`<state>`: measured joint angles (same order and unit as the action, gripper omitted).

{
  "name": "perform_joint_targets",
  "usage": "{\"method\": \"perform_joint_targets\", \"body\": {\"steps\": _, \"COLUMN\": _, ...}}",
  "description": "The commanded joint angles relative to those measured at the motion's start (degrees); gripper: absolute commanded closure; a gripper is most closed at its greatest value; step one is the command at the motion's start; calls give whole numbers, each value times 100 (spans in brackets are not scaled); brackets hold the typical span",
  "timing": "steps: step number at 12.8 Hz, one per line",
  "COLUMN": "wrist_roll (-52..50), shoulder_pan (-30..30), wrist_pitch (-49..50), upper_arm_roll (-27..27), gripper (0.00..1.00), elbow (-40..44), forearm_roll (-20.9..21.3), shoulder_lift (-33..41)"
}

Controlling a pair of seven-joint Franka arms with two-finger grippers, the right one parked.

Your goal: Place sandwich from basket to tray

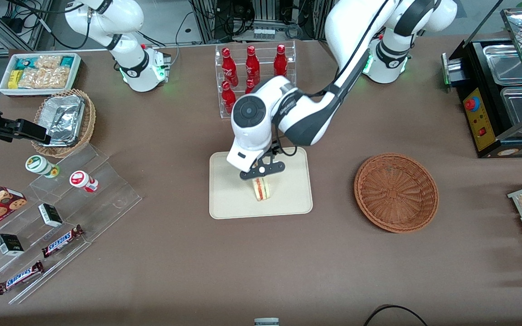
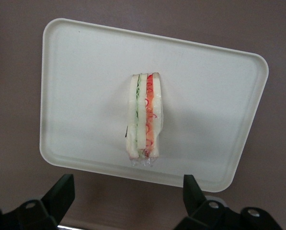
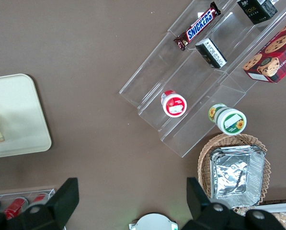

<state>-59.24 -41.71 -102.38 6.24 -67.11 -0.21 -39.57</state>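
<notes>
The sandwich [image 1: 262, 189] stands on its edge on the cream-beige tray [image 1: 288, 199], red and green filling showing. In the left wrist view the sandwich [image 2: 144, 116] sits near the middle of the tray [image 2: 75, 86]. My left gripper [image 1: 262, 171] hangs well above the sandwich, open and empty; its two dark fingertips [image 2: 61, 191] stand wide apart, with the gripper [image 2: 128, 194] clear of the sandwich. The reddish-brown wicker basket [image 1: 396, 192] lies empty beside the tray, toward the working arm's end of the table.
A clear rack of red bottles [image 1: 254, 72] stands farther from the front camera than the tray. A tan basket with foil containers [image 1: 64, 121], a white snack bin [image 1: 39, 72] and clear stepped shelves [image 1: 61, 217] lie toward the parked arm's end. A black appliance [image 1: 501, 99] stands at the working arm's end.
</notes>
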Motion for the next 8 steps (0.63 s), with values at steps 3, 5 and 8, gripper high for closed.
{"method": "perform_joint_targets", "body": {"steps": 3, "wrist_roll": 1736, "shoulder_pan": 460, "wrist_pitch": 700, "upper_arm_roll": -61, "gripper": 0, "elbow": -127, "forearm_roll": 12, "shoulder_lift": 415}}
{"method": "perform_joint_targets", "body": {"steps": 5, "wrist_roll": 2117, "shoulder_pan": 732, "wrist_pitch": 912, "upper_arm_roll": -70, "gripper": 0, "elbow": -406, "forearm_roll": 47, "shoulder_lift": 712}}
{"method": "perform_joint_targets", "body": {"steps": 8, "wrist_roll": 3229, "shoulder_pan": 1392, "wrist_pitch": 877, "upper_arm_roll": -70, "gripper": 0, "elbow": -1372, "forearm_roll": 4, "shoulder_lift": 1582}}
